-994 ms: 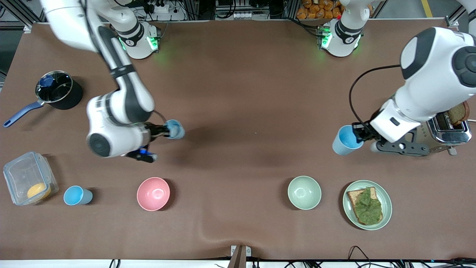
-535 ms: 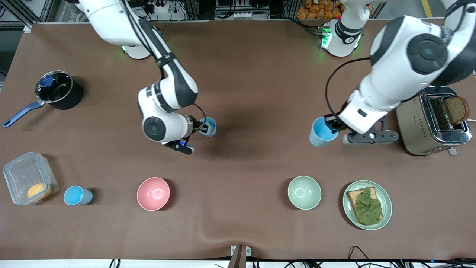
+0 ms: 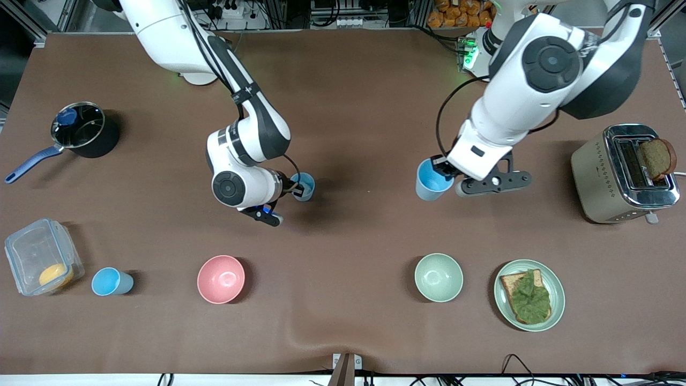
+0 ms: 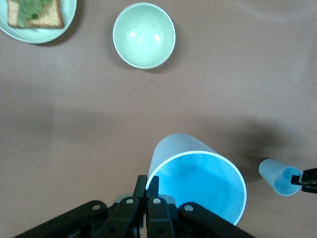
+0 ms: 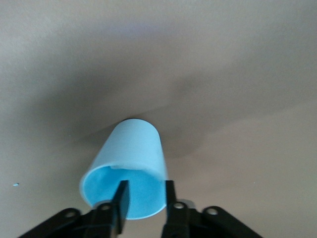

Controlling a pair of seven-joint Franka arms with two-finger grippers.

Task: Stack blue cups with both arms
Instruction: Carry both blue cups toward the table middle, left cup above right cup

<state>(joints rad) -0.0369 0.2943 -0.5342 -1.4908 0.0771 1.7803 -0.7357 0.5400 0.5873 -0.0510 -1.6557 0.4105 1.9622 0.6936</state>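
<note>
A blue cup [image 3: 304, 186] stands upright on the table's middle; it also shows in the right wrist view [image 5: 130, 166]. My right gripper [image 3: 294, 188] [image 5: 144, 196] is open, one finger inside the cup's rim and one outside. My left gripper [image 3: 441, 169] [image 4: 148, 184] is shut on the rim of a second blue cup [image 3: 430, 180] [image 4: 198, 179], held tilted above the table, apart from the first cup [image 4: 279, 177]. A third blue cup [image 3: 111, 281] stands beside the plastic box.
A pink bowl [image 3: 221, 279], a pale green bowl [image 3: 438, 277] and a plate [image 3: 505, 311] with toast stand nearer to the front camera. A toaster [image 3: 605, 177] is at the left arm's end. A pot [image 3: 102, 140] and a plastic box [image 3: 27, 252] are at the right arm's end.
My left gripper has carried its cup toward the table's middle. My right gripper brought its cup toward the middle too; that cup now stands on the table.
</note>
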